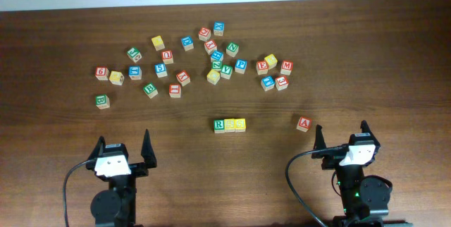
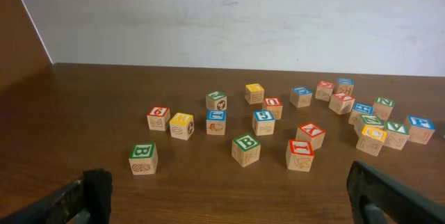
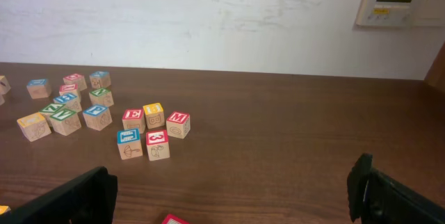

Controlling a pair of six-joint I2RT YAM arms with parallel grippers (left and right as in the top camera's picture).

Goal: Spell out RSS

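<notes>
Three blocks stand side by side in a row at the table's middle front in the overhead view: a green R block (image 1: 219,125), a yellow S block (image 1: 230,125) and a second yellow S block (image 1: 240,125). My left gripper (image 1: 125,153) is open and empty at the front left, well away from the row. My right gripper (image 1: 342,140) is open and empty at the front right. In the left wrist view the open fingers (image 2: 229,196) frame bare table. In the right wrist view the fingers (image 3: 229,193) are open as well.
Several loose letter blocks lie scattered across the far half of the table (image 1: 211,51). A red A block (image 1: 304,123) sits alone near my right gripper; its top edge shows in the right wrist view (image 3: 175,220). A green B block (image 2: 143,158) stands nearest my left gripper.
</notes>
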